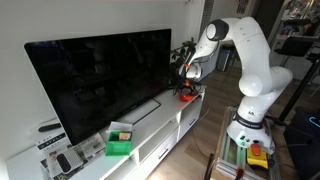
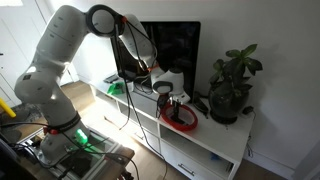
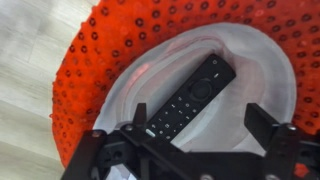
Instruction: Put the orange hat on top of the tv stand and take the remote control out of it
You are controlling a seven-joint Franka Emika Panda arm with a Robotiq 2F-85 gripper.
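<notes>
The orange hat [image 3: 88, 70] lies upside down on the white tv stand [image 1: 165, 118], near its plant end; it shows in both exterior views [image 1: 187, 97] [image 2: 181, 119]. A black remote control [image 3: 190, 95] lies inside the hat on its pale lining. My gripper [image 3: 200, 118] hangs just above the hat with its fingers open on either side of the remote's lower end, holding nothing. It also shows in both exterior views [image 1: 187, 84] [image 2: 172, 98].
A large black TV [image 1: 100, 80] stands on the tv stand behind the hat. A potted plant [image 2: 232, 85] stands beside the hat at the stand's end. A green box [image 1: 120, 141] and small items lie at the other end.
</notes>
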